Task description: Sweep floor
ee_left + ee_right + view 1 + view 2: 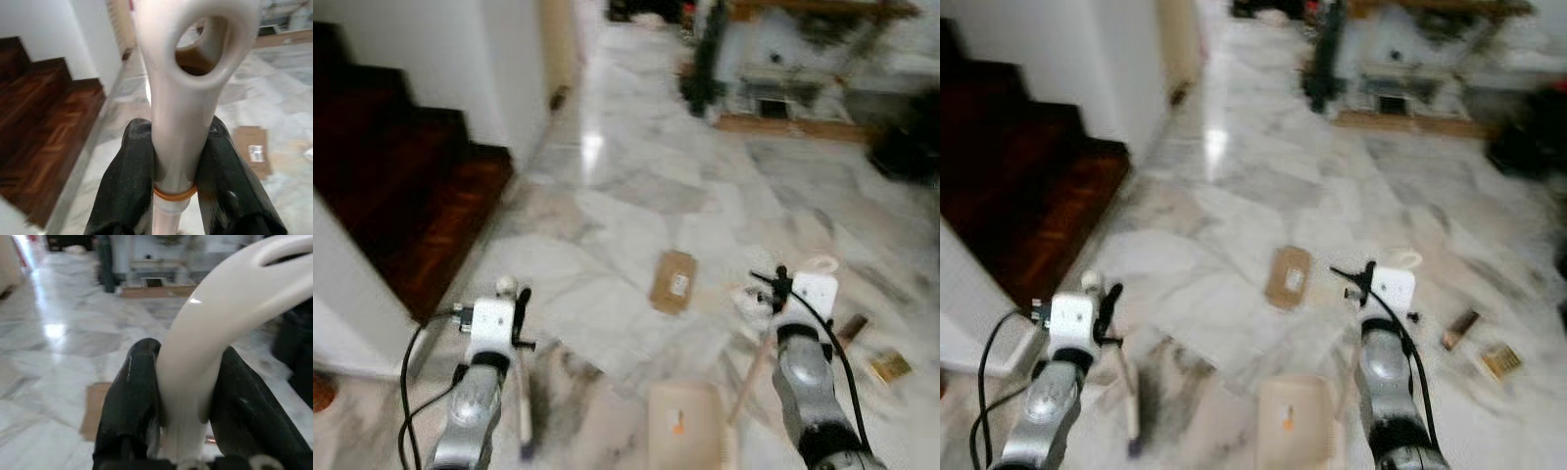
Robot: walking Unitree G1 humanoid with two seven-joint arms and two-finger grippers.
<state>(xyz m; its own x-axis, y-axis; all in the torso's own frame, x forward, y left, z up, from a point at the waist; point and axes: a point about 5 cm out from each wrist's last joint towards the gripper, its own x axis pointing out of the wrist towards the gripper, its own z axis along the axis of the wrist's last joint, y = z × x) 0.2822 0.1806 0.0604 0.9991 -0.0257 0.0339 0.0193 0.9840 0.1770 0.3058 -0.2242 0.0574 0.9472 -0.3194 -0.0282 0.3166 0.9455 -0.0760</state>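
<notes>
Sweeping barely begun: left gripper (173,161) clamped on broom handle (178,98), right gripper (188,396) on dustpan handle (220,308), cardboard scrap (673,281) and litter (889,366) waiting on marble floor (636,196).

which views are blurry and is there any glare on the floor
Both eye views are soft with motion blur, worst across the far furniture; a bright glare patch sits on the marble floor. Left wrist view: broom handle fairly sharp, background soft. Right wrist view: dustpan handle shows a small highlight, background blurred.
</notes>
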